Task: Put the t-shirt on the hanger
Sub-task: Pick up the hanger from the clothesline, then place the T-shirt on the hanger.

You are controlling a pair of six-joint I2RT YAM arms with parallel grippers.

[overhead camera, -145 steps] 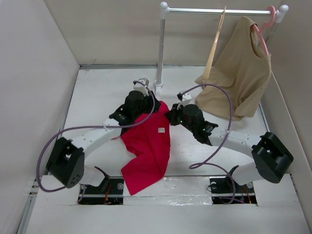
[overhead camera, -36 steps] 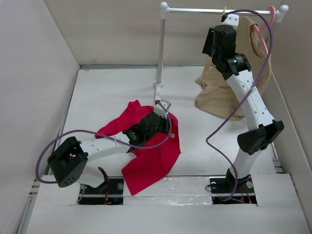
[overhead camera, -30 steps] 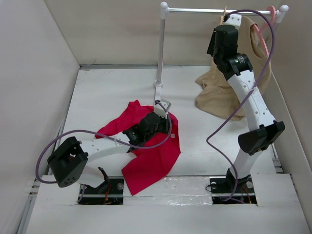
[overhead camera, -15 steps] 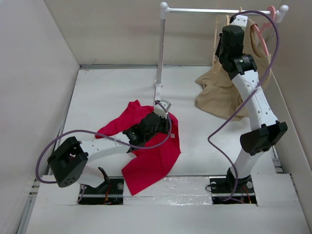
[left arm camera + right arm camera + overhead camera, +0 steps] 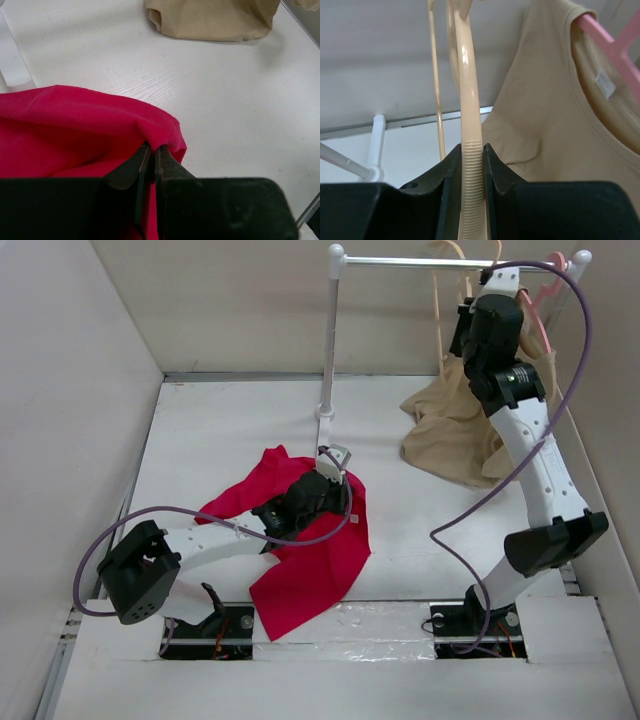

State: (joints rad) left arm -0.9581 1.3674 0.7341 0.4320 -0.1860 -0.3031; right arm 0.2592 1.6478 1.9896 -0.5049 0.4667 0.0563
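Revealing what the overhead hides, wrist views show left gripper [image 5: 152, 149] pinching t-shirt [image 5: 75, 117], right gripper [image 5: 471, 148] clamping hanger [image 5: 468, 95].

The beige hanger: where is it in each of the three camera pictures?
Top external: the hanger, upper right, left of the tan shirt.
Left wrist: not in it.
Right wrist: centre, upright, clamped in the right hand.
Shared landmark: the tan shirt, seen in all three.

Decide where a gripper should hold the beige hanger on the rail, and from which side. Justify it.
Grip the hanger on its ribbed arm below the hook, coming from the robot's side with fingers across its thin edge. That strip is narrow enough to pinch, and the ribs should resist slipping. The right gripper is clamped there.
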